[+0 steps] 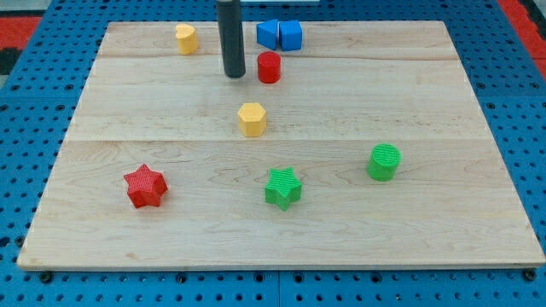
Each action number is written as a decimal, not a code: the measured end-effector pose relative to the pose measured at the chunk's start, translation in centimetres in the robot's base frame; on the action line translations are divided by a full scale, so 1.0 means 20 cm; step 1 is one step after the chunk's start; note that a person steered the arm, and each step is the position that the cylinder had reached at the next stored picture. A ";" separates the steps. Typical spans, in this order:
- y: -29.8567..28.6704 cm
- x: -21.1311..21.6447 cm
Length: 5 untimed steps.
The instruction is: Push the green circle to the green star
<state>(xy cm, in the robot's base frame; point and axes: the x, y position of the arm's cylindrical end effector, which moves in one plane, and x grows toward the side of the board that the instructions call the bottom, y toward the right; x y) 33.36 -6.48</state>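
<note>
The green circle (384, 162) stands on the wooden board at the view's right, below centre. The green star (282, 188) lies to its left, near the view's bottom centre, with a clear gap between them. My tip (234, 75) is the lower end of the dark rod near the view's top centre. It is far up and to the left of both green blocks, just left of the red cylinder (269, 66).
A yellow hexagon (252, 118) sits at the centre. A yellow heart (186, 38) is at the top left. Two blue blocks (279, 35) sit side by side at the top. A red star (144, 186) lies at the bottom left. The board's edge (273, 269) runs along the bottom.
</note>
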 end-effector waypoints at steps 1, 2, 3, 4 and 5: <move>-0.03 0.10; 0.29 0.17; 0.65 0.23; 1.20 0.40; 1.32 0.62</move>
<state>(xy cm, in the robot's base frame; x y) 45.82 19.83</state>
